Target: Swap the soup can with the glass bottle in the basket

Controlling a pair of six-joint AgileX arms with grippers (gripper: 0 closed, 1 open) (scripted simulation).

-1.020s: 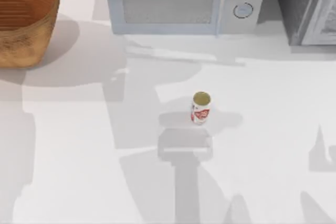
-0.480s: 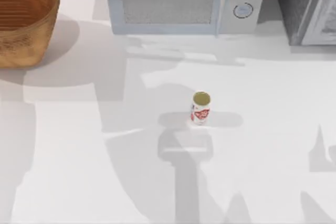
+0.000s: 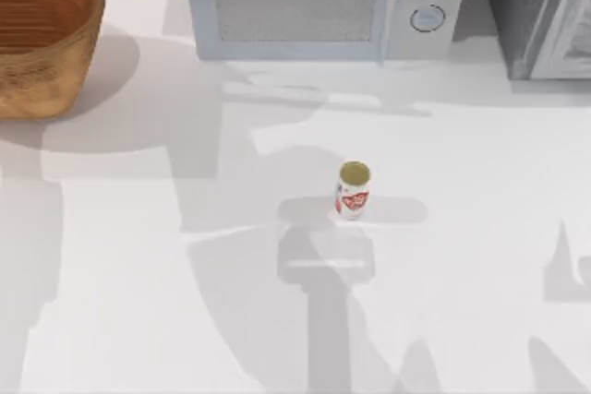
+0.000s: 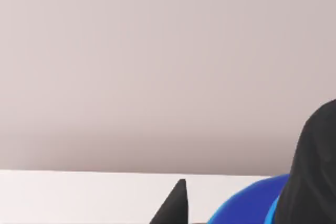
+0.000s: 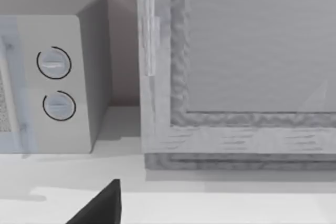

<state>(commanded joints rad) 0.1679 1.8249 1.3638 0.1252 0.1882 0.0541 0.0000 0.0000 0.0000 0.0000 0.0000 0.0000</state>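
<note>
A: What stands on the bench (image 3: 480, 228)?
B: A pale microwave (image 3: 323, 2) along the far edge, a grey cabinet (image 5: 241, 72) at the far right corner, and the basket (image 3: 42, 34) at the far left corner.
A: And the soup can (image 3: 353, 190)?
B: Upright near the middle, well apart from the basket.
A: The glass bottle (image 4: 249, 205)?
B: A blue curve of it sits between the left gripper (image 4: 236, 203) fingers, which clasp it.
A: The right gripper (image 5: 100, 205)?
B: One dark fingertip faces the cabinet; whether it is released or clenched, I cannot tell.
</note>
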